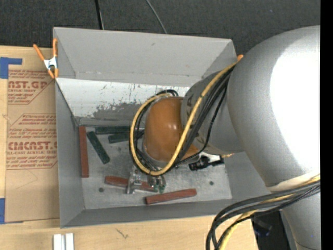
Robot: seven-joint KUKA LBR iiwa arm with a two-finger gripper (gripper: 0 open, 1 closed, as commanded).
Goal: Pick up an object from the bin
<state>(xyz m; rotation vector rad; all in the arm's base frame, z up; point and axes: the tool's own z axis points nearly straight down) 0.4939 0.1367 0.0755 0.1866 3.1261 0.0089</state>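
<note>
Two sticks flanked the gripper (141, 184) low at the near side of the bin (70, 181), a short red-brown stick (115, 180) left and a longer red-brown stick (170, 195) right; released or clenched could not be told, so centring squarely across one seemed wise

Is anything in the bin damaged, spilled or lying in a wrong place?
Nothing serious stands out. The red-brown sticks and dark green sticks lie loose at different angles, all inside the bin. Only its back wall looks worn, with dark scuffed patches. The gripper is low among the red-brown sticks.
</note>
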